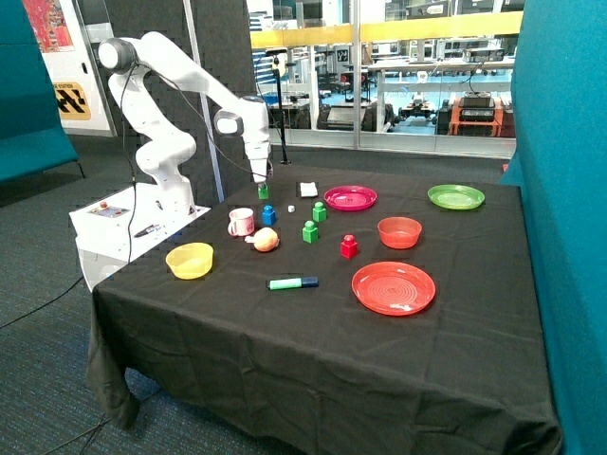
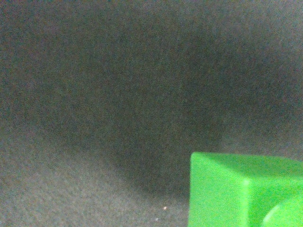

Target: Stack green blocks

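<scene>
My gripper just above green block near table's far edge; cannot tell from either view whether it is grasped. Wrist view: only black cloth and that block's corner, close up. Outside view adds: mug, blue block, then two more green blocks apart, unstacked. Bare cloth toward front edge.
</scene>
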Controlling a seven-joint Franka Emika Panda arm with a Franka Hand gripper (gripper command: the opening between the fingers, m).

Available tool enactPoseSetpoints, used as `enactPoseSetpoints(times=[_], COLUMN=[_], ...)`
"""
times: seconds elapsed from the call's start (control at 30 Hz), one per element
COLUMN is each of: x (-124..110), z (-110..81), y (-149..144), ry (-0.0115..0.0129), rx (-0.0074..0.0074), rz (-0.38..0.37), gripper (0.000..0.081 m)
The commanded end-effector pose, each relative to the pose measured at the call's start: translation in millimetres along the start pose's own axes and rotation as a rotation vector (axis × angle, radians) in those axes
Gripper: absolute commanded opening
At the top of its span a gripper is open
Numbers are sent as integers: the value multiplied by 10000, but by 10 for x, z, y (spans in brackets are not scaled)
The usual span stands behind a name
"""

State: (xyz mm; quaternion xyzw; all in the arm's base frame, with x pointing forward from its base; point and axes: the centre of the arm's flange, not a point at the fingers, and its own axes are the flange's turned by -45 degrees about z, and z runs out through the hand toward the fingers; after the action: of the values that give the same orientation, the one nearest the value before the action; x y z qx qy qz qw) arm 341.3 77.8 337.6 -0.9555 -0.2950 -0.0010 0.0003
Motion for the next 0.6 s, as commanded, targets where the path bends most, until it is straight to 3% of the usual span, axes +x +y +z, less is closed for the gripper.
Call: enactPoseSetpoints(times=[0.0, 0.2, 0.43, 0.47, 0.5, 0.57], x=[148, 259, 333, 339, 344, 352], z=[-274, -458, -616, -632, -648, -679], y=[70, 213, 422, 448, 474, 522], ry=[-22, -22, -22, -22, -22, -22], rx=[0, 0, -1, -1, -1, -1], rz=[2, 286, 715, 765, 810, 885], gripper=[0, 0, 291, 146, 73, 18])
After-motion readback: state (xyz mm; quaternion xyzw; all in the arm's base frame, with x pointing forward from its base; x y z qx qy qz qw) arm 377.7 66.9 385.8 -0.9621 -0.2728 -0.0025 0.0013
